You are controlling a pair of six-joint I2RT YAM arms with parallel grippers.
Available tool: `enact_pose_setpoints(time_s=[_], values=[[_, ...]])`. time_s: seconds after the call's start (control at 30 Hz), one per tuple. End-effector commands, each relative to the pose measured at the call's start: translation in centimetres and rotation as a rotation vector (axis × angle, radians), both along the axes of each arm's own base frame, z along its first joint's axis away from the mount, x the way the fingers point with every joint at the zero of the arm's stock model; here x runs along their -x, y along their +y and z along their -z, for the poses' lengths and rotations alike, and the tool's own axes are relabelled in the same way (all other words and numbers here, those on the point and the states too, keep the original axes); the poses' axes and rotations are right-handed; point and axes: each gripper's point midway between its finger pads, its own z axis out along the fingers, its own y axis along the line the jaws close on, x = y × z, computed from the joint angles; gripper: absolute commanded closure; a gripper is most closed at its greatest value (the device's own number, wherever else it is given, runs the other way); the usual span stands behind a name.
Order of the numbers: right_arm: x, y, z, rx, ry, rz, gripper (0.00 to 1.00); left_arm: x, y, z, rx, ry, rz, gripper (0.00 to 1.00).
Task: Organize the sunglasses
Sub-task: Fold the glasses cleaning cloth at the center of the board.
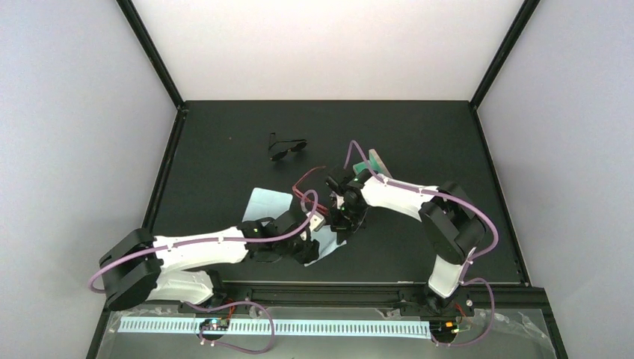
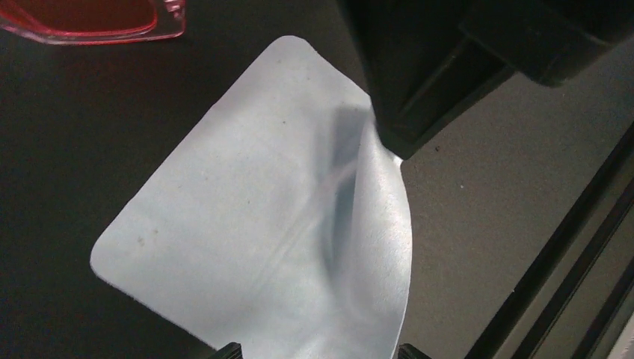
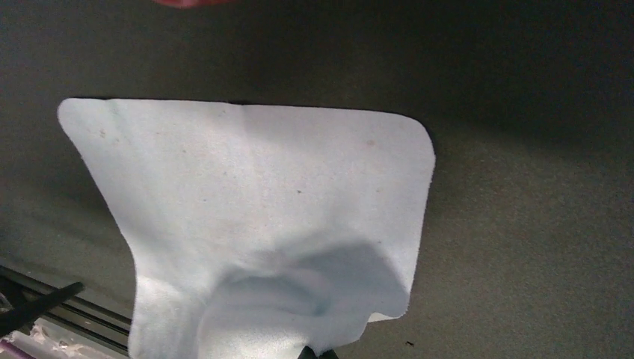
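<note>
The sunglasses (image 1: 308, 175), thin red-pink frame, lie mid-table, partly hidden by both arms; a corner of the frame (image 2: 97, 22) shows at the top left of the left wrist view. A pale blue cloth (image 1: 271, 203) lies under and between the arms. My left gripper (image 1: 312, 241) hovers over the cloth's near part (image 2: 247, 239), its fingertips (image 2: 228, 350) spread wide and open, with cloth lying between them. My right gripper (image 1: 342, 228) is shut on an edge of the cloth (image 3: 247, 202), pinching and lifting it into a fold; its black body (image 2: 448, 60) shows in the left wrist view.
A black dark-lensed pair of glasses (image 1: 287, 147) lies further back on the black table (image 1: 419, 134). A greenish object (image 1: 372, 160) sits just behind the right arm. The black rail (image 1: 336, 288) runs along the near edge.
</note>
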Motion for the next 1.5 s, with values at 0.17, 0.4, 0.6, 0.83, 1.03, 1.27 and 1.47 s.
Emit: enact_pose_setpoints(time_s=[0.17,0.4,0.6,0.83,1.03,1.27,1.47], values=[[-0.8,0.3,0.1,0.013,-0.004,-0.001,0.99,1.1,-2.8,-0.8,0.045,-0.05,0.131,0.41],[-0.9,0.3,0.3,0.021,0.0,-0.012,0.99,1.3,-2.5,1.6,-0.094,-0.077,0.134,0.54],[-1.2,0.1,0.2,0.021,-0.006,-0.013,0.99,1.0,-1.9,1.8,-0.175,-0.142,0.118,0.61],[-1.4,-0.2,0.3,0.016,-0.003,-0.009,0.99,0.7,-1.2,2.8,-0.229,-0.149,0.086,0.75],[-1.7,-0.4,0.3,0.011,0.0,-0.008,0.99,-0.1,-0.7,2.8,-0.314,-0.149,0.035,0.92],[-1.5,-0.4,0.6,0.008,0.012,-0.007,0.99,-0.5,-1.4,2.0,-0.3,-0.136,0.006,0.98],[-1.5,-0.5,0.8,0.013,0.017,-0.001,0.99,-0.8,-1.3,2.3,-0.31,-0.118,0.004,0.98]])
